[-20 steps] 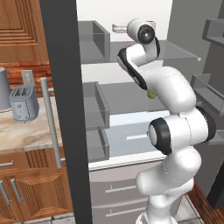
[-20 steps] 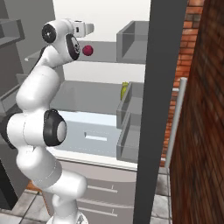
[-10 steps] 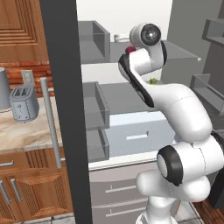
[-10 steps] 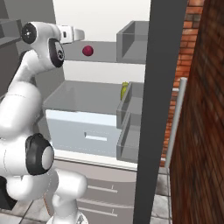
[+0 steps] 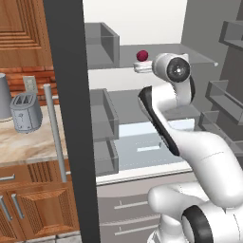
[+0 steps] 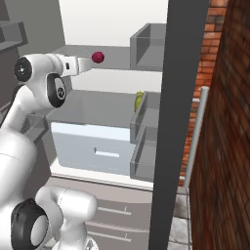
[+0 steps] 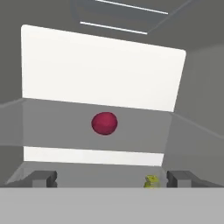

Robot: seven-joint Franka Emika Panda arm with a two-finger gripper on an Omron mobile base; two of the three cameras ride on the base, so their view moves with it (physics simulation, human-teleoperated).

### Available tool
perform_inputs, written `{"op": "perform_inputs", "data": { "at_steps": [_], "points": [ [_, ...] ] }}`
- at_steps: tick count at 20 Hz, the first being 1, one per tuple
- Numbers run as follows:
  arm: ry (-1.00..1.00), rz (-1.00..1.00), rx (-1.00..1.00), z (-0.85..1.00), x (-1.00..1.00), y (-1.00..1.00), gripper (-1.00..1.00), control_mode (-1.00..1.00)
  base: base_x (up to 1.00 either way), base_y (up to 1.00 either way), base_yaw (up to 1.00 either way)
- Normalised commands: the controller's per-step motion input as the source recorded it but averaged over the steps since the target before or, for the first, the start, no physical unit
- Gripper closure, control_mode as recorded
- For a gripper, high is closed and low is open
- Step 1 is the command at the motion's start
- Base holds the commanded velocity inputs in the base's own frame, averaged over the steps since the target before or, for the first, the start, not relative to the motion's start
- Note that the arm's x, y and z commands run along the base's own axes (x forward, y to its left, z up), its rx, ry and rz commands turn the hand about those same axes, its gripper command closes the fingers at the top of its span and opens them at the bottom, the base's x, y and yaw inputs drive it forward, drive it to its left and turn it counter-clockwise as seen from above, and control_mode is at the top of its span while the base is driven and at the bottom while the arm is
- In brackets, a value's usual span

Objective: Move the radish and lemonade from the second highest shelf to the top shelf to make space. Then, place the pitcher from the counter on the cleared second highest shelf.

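Gripper (image 7: 109, 178) wide open, holding nothing.
We find the radish (image 5: 142, 56) resting on the top shelf (image 5: 199, 60), apart from the gripper; lemonade (image 6: 139, 99) remains below.

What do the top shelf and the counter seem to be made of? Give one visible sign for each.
The top shelf looks like grey glass or clear plastic: it is thin, and the white back wall shows through it under the radish. The counter looks like polished stone, probably marble: beige with darker veins.

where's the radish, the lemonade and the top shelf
radish (image 6: 98, 57): right base view, middle of the red ball
lemonade (image 6: 139, 99): right base view, the bottle's upper part behind the bin wall
top shelf (image 5: 199, 59): left base view, bare right end of the grey panel
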Motion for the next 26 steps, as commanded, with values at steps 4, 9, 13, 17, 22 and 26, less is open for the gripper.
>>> {"op": "perform_inputs", "data": {
  "at_steps": [4, 9, 13, 17, 22, 26],
  "points": [
    [0.18, -0.06, 0.0, -0.41, -0.67, -0.4, -1.0, -1.0, 0.0, 0.0, 0.0],
    [0.26, -0.09, 0.0, -0.4, -0.37, -0.22, -1.0, -1.0, 0.0, 0.0, 0.0],
    [0.34, -0.08, 0.0, -0.38, -0.07, -0.14, -1.0, -1.0, 0.0, 0.0, 0.0],
    [0.26, -0.05, 0.0, -0.4, 0.0, -0.21, -1.0, -1.0, 0.0, 0.0, 0.0],
    [0.13, -0.03, 0.01, -0.45, 0.01, -0.25, -1.0, -1.0, 0.0, 0.0, 0.0],
    [0.01, -0.07, 0.08, -0.49, 0.04, -0.33, -1.0, -1.0, 0.0, 0.0, 0.0]
  ]
}}
